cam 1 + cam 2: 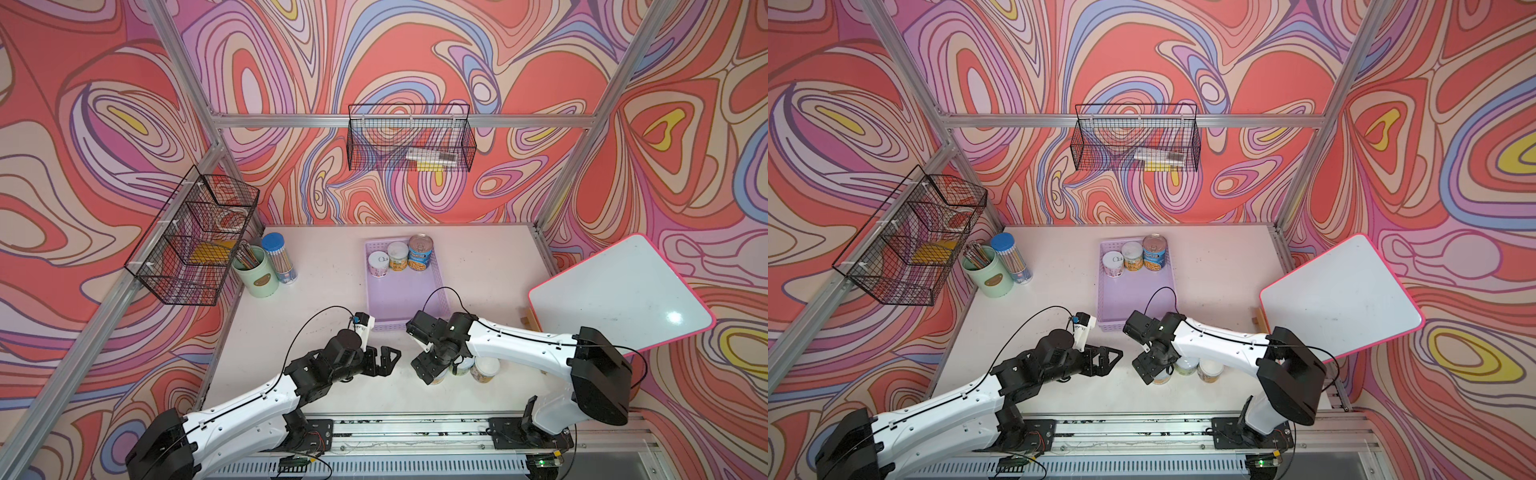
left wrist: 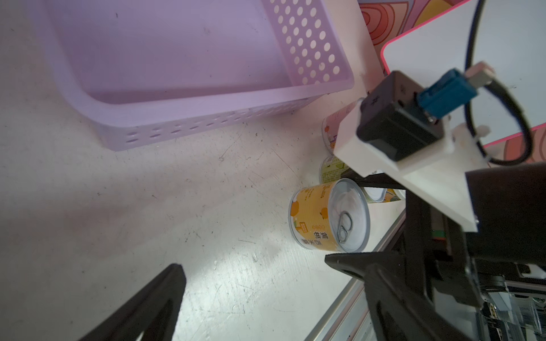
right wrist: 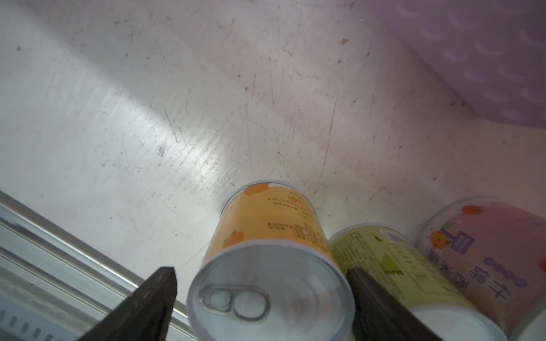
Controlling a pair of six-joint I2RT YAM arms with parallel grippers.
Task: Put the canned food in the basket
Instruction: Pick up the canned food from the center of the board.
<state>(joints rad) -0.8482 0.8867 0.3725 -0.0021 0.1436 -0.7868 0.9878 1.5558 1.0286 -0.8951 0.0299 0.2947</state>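
Canned food, item 1, yellow can (image 3: 266, 221): upright on table (image 1: 316, 299) nr front edge, straddled by right claw (image 3: 261, 274), which is spread, one finger each side, gap seen on one side. Flanked by green can (image 3: 381, 257), just beside, then pink can (image 3: 484, 251), both upright. Left claw (image 1: 390, 361): spread wide, nothing held, hung over table opp. right claw. Basket (image 1: 401, 299), lilac, found beyond both claws; 3 items lined at its far end, all upright: pastel can (image 1: 378, 264), yellow-label can (image 1: 398, 256), taller blue/yellow can (image 1: 420, 252). Mint cup (image 1: 255, 272) & pencil jar (image 1: 279, 257) logged at table's far-left corner.
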